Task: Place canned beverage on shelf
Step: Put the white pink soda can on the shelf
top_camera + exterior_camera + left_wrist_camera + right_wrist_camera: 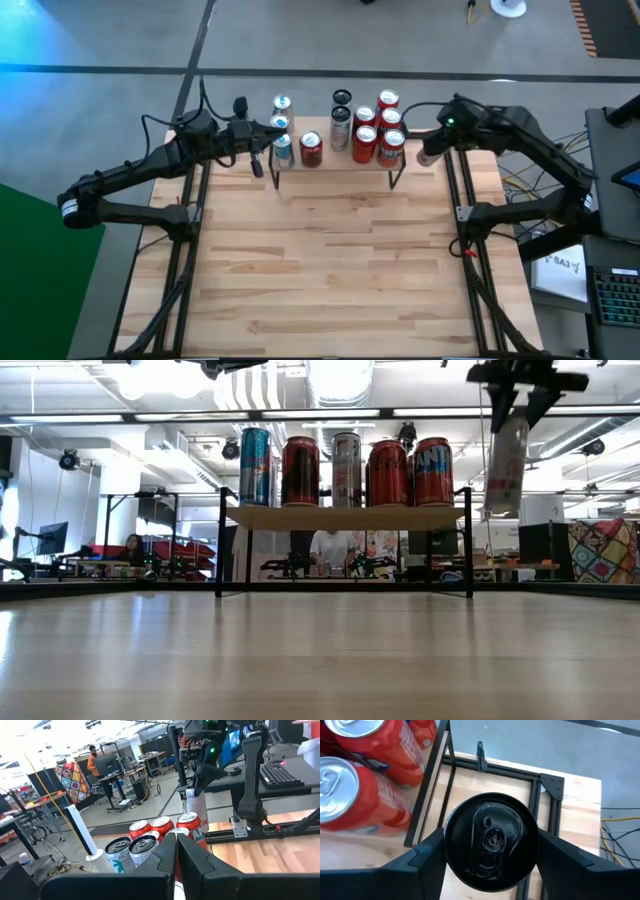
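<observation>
One black-topped can (491, 839) is pinched upright in the right claw (491, 851); left claw (176, 851) pressed together.

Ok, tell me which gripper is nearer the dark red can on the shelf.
Left. The left gripper sits just beside the dark red can; the right gripper holds a can past the shelf's far end.

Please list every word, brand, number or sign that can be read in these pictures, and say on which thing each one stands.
"CEL", partial letters, on the teal and white can seen in the left wrist view.
"SA3", handwritten, on the white paper right of the table; the rest is too small to read.
"ANT", partial letters, on the rightmost red can on the shelf, seen in the low view.
Print on the can in the right gripper: unreadable.
</observation>
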Available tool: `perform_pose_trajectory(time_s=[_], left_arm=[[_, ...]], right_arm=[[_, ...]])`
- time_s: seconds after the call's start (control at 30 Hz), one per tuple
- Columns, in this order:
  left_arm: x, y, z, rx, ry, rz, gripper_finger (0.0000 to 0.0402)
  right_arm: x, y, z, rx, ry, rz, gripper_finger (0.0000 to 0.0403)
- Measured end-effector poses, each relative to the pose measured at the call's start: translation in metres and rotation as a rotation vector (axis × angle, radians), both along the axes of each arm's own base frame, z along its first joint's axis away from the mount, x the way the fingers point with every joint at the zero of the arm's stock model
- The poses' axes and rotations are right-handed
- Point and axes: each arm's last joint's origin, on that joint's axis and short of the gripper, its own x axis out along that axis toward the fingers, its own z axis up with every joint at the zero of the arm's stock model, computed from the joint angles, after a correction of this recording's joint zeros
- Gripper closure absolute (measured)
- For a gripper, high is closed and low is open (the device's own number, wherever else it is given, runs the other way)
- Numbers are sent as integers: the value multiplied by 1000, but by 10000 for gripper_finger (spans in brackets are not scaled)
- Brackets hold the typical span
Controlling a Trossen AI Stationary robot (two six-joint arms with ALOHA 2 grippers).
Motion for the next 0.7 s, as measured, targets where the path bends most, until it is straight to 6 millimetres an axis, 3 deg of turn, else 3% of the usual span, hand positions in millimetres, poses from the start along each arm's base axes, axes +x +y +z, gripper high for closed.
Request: perform_pose_trajectory(time_s=[0.3, 0.7], left_arm=[[0, 0, 4, -3, -44, -1, 402], [0, 0, 6, 7, -66, -1, 402]], right_arm=[[-2, 14, 21, 48, -85, 75, 162], [18, 37, 18, 239, -112, 267, 162]])
